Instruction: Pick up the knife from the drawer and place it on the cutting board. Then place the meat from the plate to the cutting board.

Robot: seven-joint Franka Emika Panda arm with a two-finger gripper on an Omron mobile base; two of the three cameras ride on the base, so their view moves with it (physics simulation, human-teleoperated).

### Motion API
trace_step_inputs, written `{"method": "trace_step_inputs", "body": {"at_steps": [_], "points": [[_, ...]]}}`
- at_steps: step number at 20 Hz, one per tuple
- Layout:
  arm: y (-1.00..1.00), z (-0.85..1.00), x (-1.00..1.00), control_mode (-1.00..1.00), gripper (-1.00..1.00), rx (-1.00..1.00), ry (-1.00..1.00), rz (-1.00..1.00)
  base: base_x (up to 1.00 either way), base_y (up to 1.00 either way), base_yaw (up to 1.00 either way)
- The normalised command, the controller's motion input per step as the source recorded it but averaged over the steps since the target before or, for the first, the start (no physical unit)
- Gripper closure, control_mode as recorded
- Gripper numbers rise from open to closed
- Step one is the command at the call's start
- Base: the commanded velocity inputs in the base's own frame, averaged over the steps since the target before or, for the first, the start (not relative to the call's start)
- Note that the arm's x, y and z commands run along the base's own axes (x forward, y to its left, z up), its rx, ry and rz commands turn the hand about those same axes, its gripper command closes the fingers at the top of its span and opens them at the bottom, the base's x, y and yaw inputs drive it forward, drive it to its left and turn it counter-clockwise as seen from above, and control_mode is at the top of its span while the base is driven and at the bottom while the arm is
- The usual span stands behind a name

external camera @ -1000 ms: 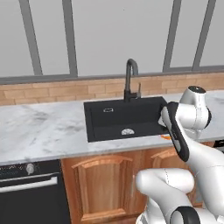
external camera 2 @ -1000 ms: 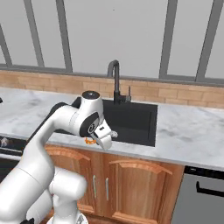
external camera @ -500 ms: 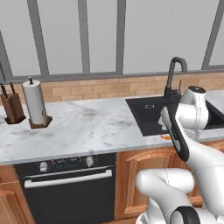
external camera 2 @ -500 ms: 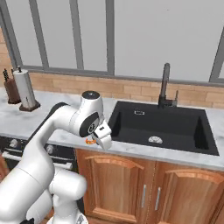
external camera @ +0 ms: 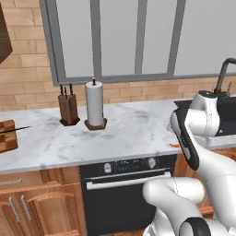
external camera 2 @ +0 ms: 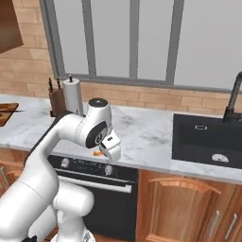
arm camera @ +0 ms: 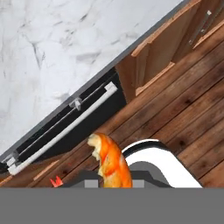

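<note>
— What is our pincer [external camera 2: 108,150] doing?

— We are seeing it clamped on the meat [arm camera: 111,162], the orange-red piece sticking up between its tips in the hand view. In the right base view it is hanging at the desk's [external camera 2: 142,132] front edge, above the oven [external camera 2: 101,189].

— And the cutting board?

— We are spotting the cutting board [external camera: 7,134] at nine o'clock in the left base view, with the knife [external camera: 16,129] lying on it, well apart from the pincer.

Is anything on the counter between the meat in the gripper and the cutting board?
The meat is held off the counter's front edge. The cutting board lies far left; paper towel roll and knife block stand further back, beside that path.
</note>
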Motion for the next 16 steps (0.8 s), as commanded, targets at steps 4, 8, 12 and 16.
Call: {"method": "trace_step_inputs", "body": {"at_steps": [4, 8, 12, 16], "points": [[0.00, 0.00, 0.00, 1.00, 1.00, 0.00, 0.00, 0.00, -0.01, 1.00, 0.00], [0.00, 0.00, 0.00, 1.00, 1.00, 0.00, 0.00, 0.00, 0.00, 1.00, 0.00], [0.00, 0.00, 0.00, 1.00, 1.00, 0.00, 0.00, 0.00, 0.00, 1.00, 0.00], [0.00, 0.00, 0.00, 1.00, 1.00, 0.00, 0.00, 0.00, 0.03, 1.00, 0.00]]}}
